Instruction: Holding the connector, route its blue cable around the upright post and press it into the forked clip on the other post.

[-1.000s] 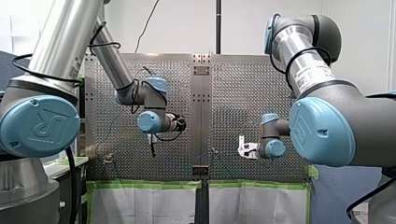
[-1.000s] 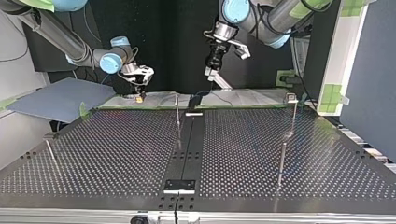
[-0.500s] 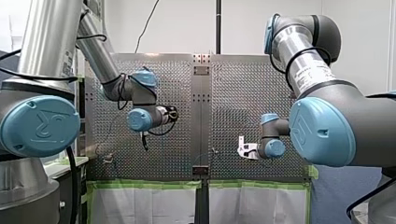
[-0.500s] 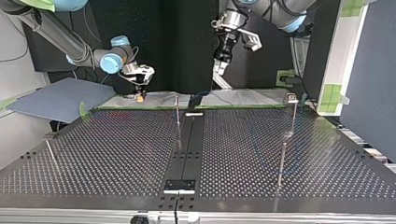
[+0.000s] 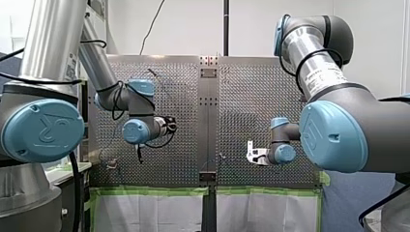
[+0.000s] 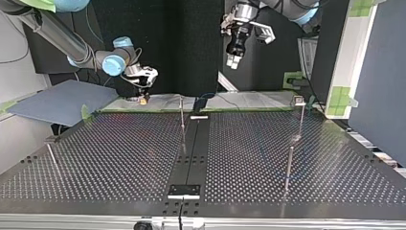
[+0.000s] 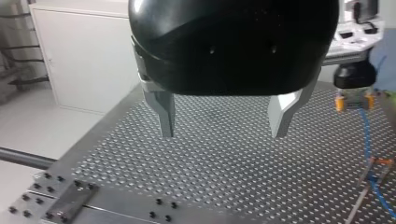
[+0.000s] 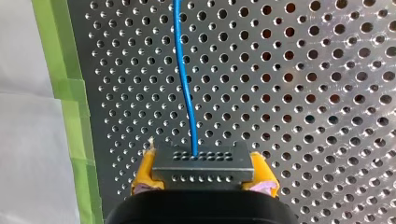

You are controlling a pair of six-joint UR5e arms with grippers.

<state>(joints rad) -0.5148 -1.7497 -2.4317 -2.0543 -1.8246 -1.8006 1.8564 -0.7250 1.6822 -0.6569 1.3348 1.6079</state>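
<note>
My left gripper (image 6: 233, 61) is rising and drawing off toward the top view's right, away from the middle upright post (image 6: 182, 117) that it was hanging near a second ago. In the front view it is sliding toward that view's left. Its metal fingers (image 7: 166, 114) are standing released, well apart, with only the bare perforated surface (image 7: 210, 163) showing between them. I judge that the left arm is getting out of the cable's way and leaving the routing to the right arm.

My right gripper (image 8: 203, 161) is staying put at the surface's edge nearest the arms, just beside the green tape (image 8: 70, 116). Its yellow pads (image 8: 144, 170) are clenching the connector (image 8: 203, 171) from both sides. The blue cable (image 8: 184, 70) is leaving the connector's middle and running ahead over the holes. In the left wrist view the cable is dropping from the right gripper and passing just beside a thin post (image 7: 363, 191). Whether it is caught there is too small to tell. The routing looks to me hardly begun.

Other posts are standing on the surface in the top view: a tall post with a small head (image 6: 300, 115) at the right, a shorter post (image 6: 288, 163) nearer the camera, and a leaning post (image 6: 51, 155) at the left. I cannot tell which one carries the forked clip. A black block (image 6: 198, 103) is sitting near the middle upright post, close to where the cable will have to sweep.
</note>
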